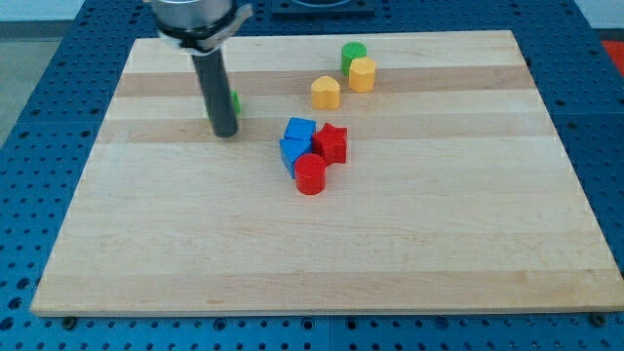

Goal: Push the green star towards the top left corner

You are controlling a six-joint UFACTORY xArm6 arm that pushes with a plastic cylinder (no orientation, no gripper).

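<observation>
The green star (235, 101) is almost wholly hidden behind my rod; only a thin green sliver shows at the rod's right side, in the upper left part of the wooden board (322, 244). My tip (225, 133) rests on the board just below and in front of the star, touching or nearly touching it. The star's shape cannot be made out.
A green cylinder (353, 55) and a yellow block (363, 74) stand near the view's top, with a yellow heart-like block (326, 93) to their lower left. Two blue blocks (296, 142), a red star (331, 143) and a red cylinder (310, 175) cluster mid-board.
</observation>
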